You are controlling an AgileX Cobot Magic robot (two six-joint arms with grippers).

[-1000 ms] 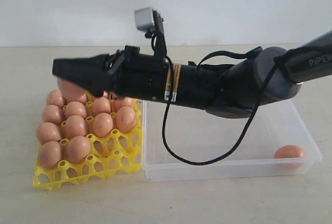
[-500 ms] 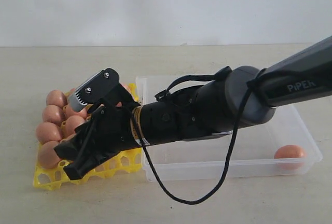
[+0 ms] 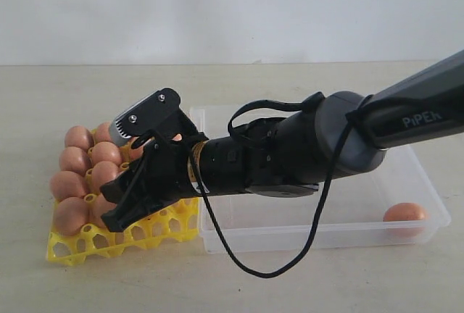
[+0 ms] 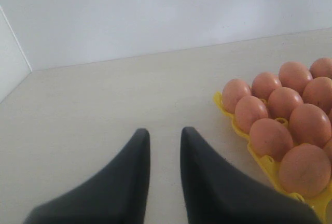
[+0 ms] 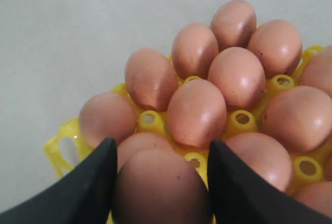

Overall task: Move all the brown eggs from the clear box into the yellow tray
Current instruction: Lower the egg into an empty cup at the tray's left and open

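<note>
A pale tabletop [image 3: 65, 96] carries the scene as the black right arm [image 3: 290, 157] reaches across the clear box [image 3: 319, 237], which lies behind the right claw [image 3: 125, 210] and beneath the forearm. The yellow tray [image 3: 76, 246] sits directly under and ahead of that claw, touching or just beside the box's near wall. The claw angles down toward the tray's front rows, and its fingers [image 5: 85, 187] are clamped on either side of a gripped egg [image 5: 158, 187]. That egg's long axis appears to run along the fingers; which end is narrower cannot be told. Past the fingertips, brown eggs [image 5: 196, 112] stand on end in the tray's cups with their long axes close to upright, packed shell beside shell. The left claw [image 4: 164, 130] hovers over bare tabletop with its jaws a narrow gap apart and nothing between them, the tray's corner just off to one side. Well behind the right claw, a lone egg [image 3: 404, 213] lies on its side in the box's far front corner, its long axis running along the front wall.
</note>
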